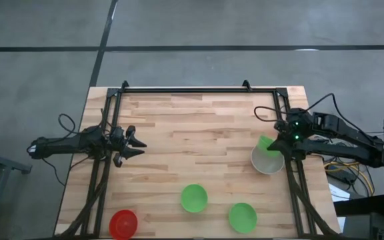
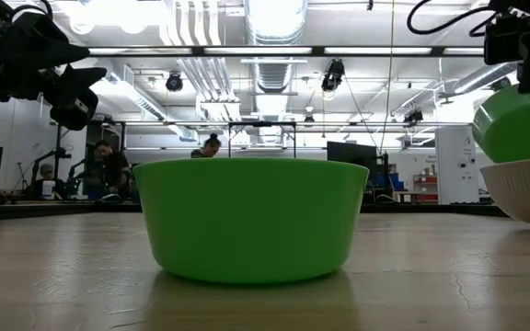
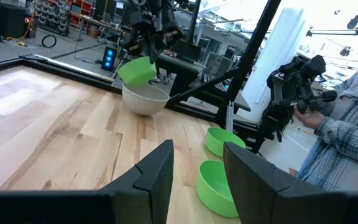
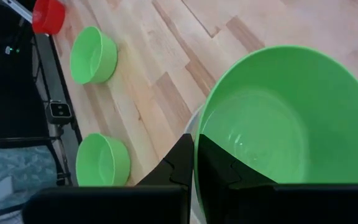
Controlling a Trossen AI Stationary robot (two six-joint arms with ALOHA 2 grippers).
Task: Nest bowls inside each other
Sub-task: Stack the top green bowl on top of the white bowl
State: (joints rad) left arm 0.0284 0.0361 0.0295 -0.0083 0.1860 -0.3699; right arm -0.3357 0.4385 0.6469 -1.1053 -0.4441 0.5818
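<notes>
Right gripper is where my attention sits: its two dark fingers are pinched together on the rim of a bright green round plastic bowl, one finger inside the wall and one outside. I see that bowl held tilted, its lower part dipping into the slightly larger pale white-grey plastic bowl, which stands at the right edge of the wooden table, about halfway along it. From the level camera the green bowl sits askew in the pale one rather than seated flat. Left gripper hangs over the left part of the table, near the left edge, fingers spread apart and holding nothing, well apart from every bowl. Along the near edge I count three more: a small red round plastic bowl in the near left corner, a second bright green plastic bowl around the middle, and a third bright green plastic bowl just to its right and closer to the edge. These three stand upright and separate, none touching. In the room beyond the table I can see a person in a plaid shirt.
</notes>
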